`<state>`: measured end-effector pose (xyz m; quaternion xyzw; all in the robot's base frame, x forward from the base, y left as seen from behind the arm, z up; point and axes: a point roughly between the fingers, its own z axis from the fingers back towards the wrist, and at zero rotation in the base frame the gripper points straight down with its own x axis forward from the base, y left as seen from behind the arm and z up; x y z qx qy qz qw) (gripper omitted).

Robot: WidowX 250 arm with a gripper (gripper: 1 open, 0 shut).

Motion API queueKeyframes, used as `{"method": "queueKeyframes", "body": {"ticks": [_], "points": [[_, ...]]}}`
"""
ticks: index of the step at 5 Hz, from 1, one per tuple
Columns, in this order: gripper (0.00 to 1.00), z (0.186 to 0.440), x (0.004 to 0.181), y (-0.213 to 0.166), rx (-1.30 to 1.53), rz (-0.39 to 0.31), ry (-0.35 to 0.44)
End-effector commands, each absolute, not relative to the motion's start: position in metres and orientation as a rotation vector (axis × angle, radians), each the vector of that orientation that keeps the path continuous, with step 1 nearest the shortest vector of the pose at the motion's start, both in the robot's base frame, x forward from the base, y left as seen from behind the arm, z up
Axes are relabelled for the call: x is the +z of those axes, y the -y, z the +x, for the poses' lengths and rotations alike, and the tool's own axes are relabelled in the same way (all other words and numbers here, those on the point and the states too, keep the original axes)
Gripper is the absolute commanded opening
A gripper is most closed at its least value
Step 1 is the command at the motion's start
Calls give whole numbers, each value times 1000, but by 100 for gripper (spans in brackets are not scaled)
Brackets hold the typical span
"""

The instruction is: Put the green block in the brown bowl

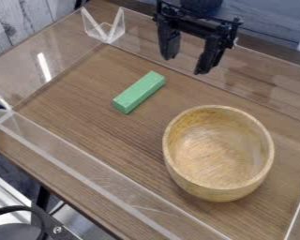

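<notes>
Gripper (190, 54) hovering empty above the far side of the table (78, 122), block (139, 92) not yet picked up.

The 1 arm is hanging with its gripper pointing straight down, its 2 dark fingers spread wide and grasping nothing. The block is lying flat on the wood, below and to the left of the jaws as the camera sees it, nearer the camera and clear of them. Its long axis is running diagonally, from lower left up to upper right, so the jaws are probably needing to close across its narrow width. The bowl (219, 153) is sitting empty to the block's lower right, apart from it, and nearer the camera than the gripper.
</notes>
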<state>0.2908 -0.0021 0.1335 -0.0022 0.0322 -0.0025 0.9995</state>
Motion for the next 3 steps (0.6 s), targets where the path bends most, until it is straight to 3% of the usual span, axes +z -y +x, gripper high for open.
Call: {"method": "queueKeyframes", "body": {"ticks": [1, 2, 3], "points": [[100, 295, 125, -13, -14, 5, -97], [100, 296, 111, -33, -37, 21, -146], [100, 296, 98, -50, -37, -19, -136]]}}
